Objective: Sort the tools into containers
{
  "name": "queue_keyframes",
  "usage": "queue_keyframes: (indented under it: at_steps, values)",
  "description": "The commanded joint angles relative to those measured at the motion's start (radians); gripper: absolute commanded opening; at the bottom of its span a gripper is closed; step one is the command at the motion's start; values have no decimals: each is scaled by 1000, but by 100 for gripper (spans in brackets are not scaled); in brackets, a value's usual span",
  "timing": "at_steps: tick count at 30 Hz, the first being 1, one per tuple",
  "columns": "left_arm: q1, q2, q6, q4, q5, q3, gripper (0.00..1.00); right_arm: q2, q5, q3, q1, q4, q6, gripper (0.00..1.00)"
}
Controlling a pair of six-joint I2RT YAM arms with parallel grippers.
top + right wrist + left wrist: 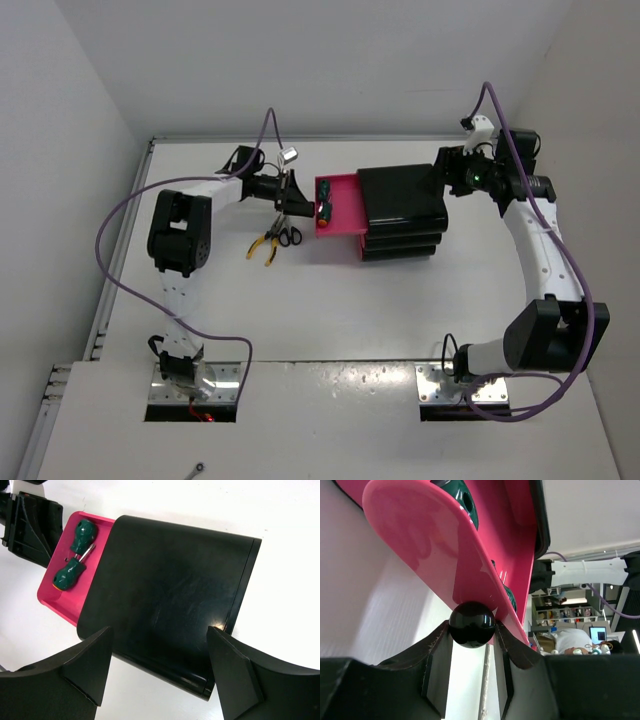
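The glossy black box [402,205] stands mid-table with its top pink drawer [345,190] pulled out to the left. Two stubby green-handled screwdrivers [325,212] lie in it, also shown in the right wrist view [75,555]. My left gripper [300,203] is shut on the drawer's round black knob [472,624], fingers [437,655] on both sides of it. Yellow-handled pliers [263,248] and black-handled scissors [288,236] lie on the table left of the drawer. My right gripper [447,178] is open, its fingers [230,670] above the box's right end [165,595].
Two lower pink drawers [340,246] sit closed in the box. White walls bound the table at the back and left. A raised white ledge [330,400] with the arm bases runs along the near edge.
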Motion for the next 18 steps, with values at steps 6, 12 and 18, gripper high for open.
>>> queue_keyframes:
  at_steps: [6,12,18]
  values:
    - [-73,-93,6,43,-2,47,18,-11,1,-20,7,23,-11,75]
    - [-133,-113,6,43,-22,56,14,-11,10,-20,7,32,-2,75]
    - [-165,-103,-3,43,-42,90,13,-20,10,-40,7,32,-2,75]
